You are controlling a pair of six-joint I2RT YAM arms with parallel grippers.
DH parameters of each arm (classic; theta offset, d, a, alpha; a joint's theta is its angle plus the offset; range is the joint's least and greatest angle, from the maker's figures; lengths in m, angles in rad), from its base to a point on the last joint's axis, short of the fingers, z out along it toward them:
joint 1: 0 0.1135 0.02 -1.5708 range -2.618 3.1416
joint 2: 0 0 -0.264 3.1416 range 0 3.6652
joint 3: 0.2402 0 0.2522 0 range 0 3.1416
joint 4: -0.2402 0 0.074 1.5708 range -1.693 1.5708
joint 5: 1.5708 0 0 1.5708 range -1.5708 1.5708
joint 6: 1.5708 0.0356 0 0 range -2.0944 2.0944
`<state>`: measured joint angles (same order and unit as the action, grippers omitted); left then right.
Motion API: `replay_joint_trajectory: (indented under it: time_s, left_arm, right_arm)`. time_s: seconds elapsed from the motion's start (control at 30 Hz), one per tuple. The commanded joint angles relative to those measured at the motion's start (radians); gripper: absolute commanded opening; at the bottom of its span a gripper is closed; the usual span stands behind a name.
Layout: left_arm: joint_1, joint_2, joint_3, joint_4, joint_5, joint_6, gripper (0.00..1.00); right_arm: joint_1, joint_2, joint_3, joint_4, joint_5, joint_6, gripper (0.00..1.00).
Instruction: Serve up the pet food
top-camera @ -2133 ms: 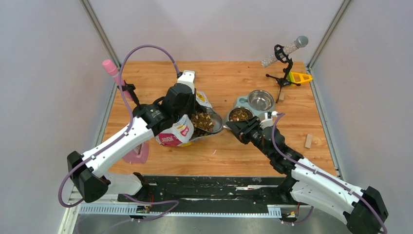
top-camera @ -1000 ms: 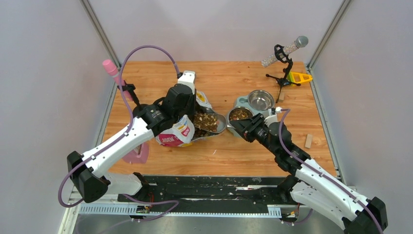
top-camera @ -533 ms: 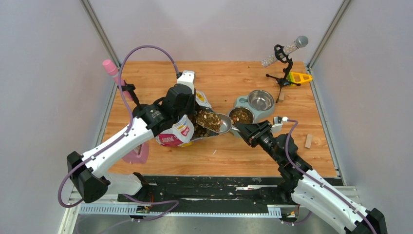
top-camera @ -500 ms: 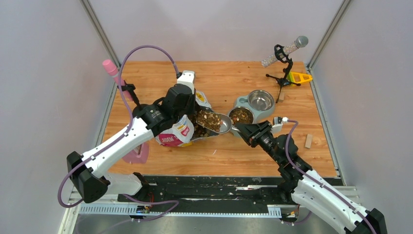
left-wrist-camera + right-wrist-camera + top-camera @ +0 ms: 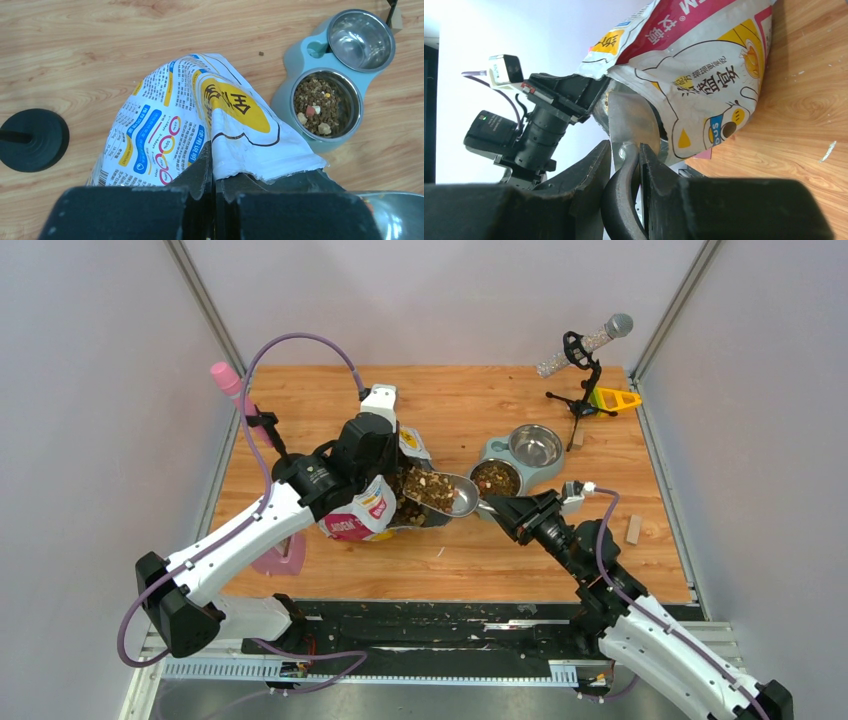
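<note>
The pet food (image 5: 430,489) lies heaped in a metal scoop (image 5: 455,498) held at the mouth of the cat-printed bag (image 5: 358,517). More kibble fills the near bowl (image 5: 326,104) of a pale teal feeder (image 5: 300,80); the far bowl (image 5: 361,33) is bare steel. The right gripper (image 5: 624,152) pinches the scoop's handle tightly. From that wrist only the scoop's underside shows, so the food is hidden. The left gripper (image 5: 214,172) is clamped on the bag's torn top edge, its fingers in view. How much kibble is inside the bag is hard to tell.
</note>
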<state>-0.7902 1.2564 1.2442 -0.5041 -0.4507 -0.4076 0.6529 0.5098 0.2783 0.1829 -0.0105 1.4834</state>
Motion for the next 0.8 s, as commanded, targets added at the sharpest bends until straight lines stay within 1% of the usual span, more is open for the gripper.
replay_joint_trajectory:
  time_s: [0.0, 0.2, 0.3, 0.43, 0.6, 0.77]
  left_arm:
    - [0.005, -0.064, 0.031, 0.094, -0.075, -0.027, 0.00]
    - [0.006, -0.035, 0.054, 0.070, -0.088, -0.032, 0.00]
    - [0.006, -0.026, 0.055, 0.071, -0.089, -0.029, 0.00]
    - [0.006, -0.027, 0.062, 0.058, -0.092, -0.031, 0.00]
    - [0.006, -0.041, 0.054, 0.061, -0.097, -0.027, 0.00]
    - [0.006, -0.051, 0.053, 0.061, -0.090, -0.026, 0.00]
  right_arm:
    - [-0.006, -0.062, 0.090, -0.021, -0.005, 0.000, 0.00]
    - [-0.006, -0.135, 0.139, -0.123, 0.009, -0.036, 0.00]
    - [-0.006, -0.173, 0.173, -0.215, 0.082, -0.057, 0.00]
    - [-0.006, -0.220, 0.202, -0.282, 0.164, -0.084, 0.00]
    - [-0.006, -0.214, 0.261, -0.409, 0.259, -0.084, 0.00]
    - [-0.006, -0.188, 0.270, -0.447, 0.362, -0.078, 0.00]
